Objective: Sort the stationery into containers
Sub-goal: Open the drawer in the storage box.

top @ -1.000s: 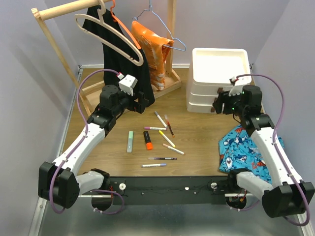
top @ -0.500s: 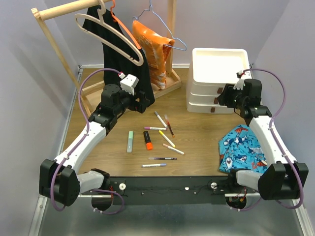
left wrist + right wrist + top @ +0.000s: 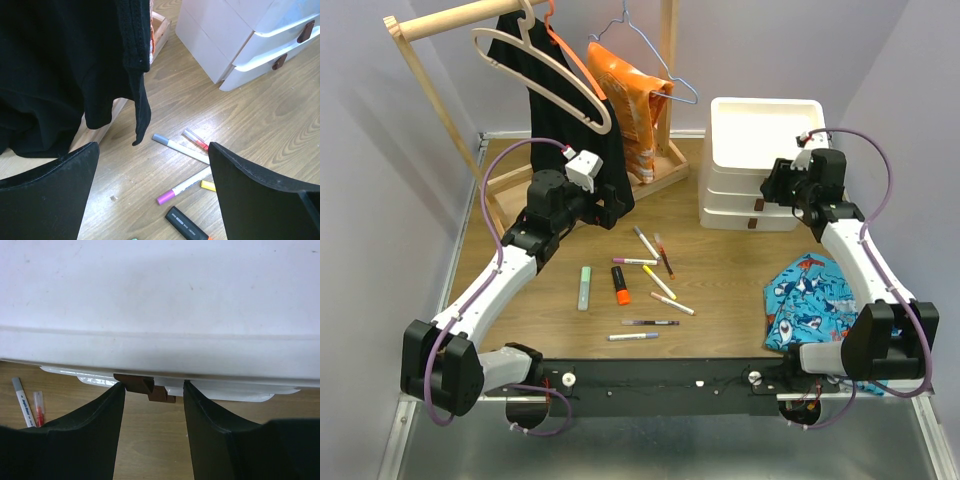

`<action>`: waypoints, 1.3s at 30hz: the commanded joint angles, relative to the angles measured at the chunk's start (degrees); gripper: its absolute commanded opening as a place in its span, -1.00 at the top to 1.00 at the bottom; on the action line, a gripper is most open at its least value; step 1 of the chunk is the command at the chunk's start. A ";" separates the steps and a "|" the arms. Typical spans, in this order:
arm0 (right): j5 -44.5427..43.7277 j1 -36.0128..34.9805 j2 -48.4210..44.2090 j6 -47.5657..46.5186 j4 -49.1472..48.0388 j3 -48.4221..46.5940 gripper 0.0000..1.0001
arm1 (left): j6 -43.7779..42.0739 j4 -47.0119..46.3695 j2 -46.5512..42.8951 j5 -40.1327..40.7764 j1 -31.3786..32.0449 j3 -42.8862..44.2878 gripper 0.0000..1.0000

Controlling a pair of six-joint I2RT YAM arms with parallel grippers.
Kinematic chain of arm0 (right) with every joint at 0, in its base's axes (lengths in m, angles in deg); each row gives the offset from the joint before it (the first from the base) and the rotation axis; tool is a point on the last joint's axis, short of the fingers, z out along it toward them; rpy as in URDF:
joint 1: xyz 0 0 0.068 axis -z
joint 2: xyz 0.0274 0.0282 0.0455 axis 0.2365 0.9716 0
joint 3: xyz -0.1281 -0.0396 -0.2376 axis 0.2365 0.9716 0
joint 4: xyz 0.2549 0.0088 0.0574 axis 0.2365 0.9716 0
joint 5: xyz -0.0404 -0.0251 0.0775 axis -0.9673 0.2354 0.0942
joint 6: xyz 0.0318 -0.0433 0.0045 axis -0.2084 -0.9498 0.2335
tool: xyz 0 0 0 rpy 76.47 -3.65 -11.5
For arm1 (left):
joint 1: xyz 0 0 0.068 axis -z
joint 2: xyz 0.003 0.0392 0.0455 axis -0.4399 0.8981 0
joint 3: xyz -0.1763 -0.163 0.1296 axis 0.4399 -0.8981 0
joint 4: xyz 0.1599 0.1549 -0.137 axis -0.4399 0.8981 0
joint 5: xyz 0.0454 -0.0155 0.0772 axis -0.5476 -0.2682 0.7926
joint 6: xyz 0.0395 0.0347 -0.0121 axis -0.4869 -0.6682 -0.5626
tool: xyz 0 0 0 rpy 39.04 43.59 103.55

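Relocated over the last second: right gripper [image 3: 153, 385], from just in front of the drawer unit [image 3: 760, 125] to close against its front face; stationery [image 3: 642, 280] unmoved. Stationery position: loose on the table [image 3: 720, 270], in front and to the left of the drawer unit, well apart from it, none visibly stowed. Included: pale green highlighter [image 3: 584, 288], orange highlighter [image 3: 620, 286], several thin pens. Drawer unit: no tier clearly drawn out. Right gripper: spread, nothing clasped, one finger to each side of the brown pull tabs [image 3: 134, 382]; judged as alignment for pinching a tab and drawing a tier out ahead of any loading. Left gripper [image 3: 152, 150]: spread and empty, held above the pens to the left of the drawer unit; judged as standby until a tier is open. Not determinable: which tier's tab lies between the right fingers, owing to overlap of two tabs in the wrist view; contact with the tab likewise unclear. Cut off: nearer pens in the left wrist view, behind the fingers. Screened: floor further left of the drawer unit, behind the hanging black garment [image 3: 60, 65].
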 commanded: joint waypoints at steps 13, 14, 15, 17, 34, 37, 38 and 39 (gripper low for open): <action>3.21 0.21 1.89 -0.92 -0.76 -4.13 0.84 | -0.13 -1.99 -0.48 0.52 0.21 -0.33 -0.98; 3.48 0.21 1.54 -1.35 0.03 -4.39 0.88 | -0.22 -1.99 -0.66 0.52 0.21 -0.42 -0.98; 4.09 0.21 0.92 -1.79 0.91 -4.66 0.94 | -0.39 -1.99 -0.74 0.61 0.21 -0.50 -0.98; 4.62 0.21 -1.36 -2.85 4.68 -4.92 0.99 | -0.57 -1.90 -1.18 0.61 0.21 -0.85 -0.97; 8.75 0.12 -19.03 -6.37 31.32 0.97 0.99 | -0.22 -2.43 -1.89 -0.01 0.30 -2.26 -0.98; 9.90 0.12 -19.30 -6.28 32.37 0.18 0.99 | -0.31 -2.52 -1.80 -0.01 0.38 -2.53 -0.97; 9.81 0.20 -19.21 -6.28 32.38 0.18 0.99 | -0.22 -2.60 -1.80 -0.27 0.38 -2.61 -0.98; 9.55 0.12 -19.04 -6.37 32.29 0.26 0.99 | -0.13 -2.60 -1.71 -0.45 0.38 -2.70 -0.98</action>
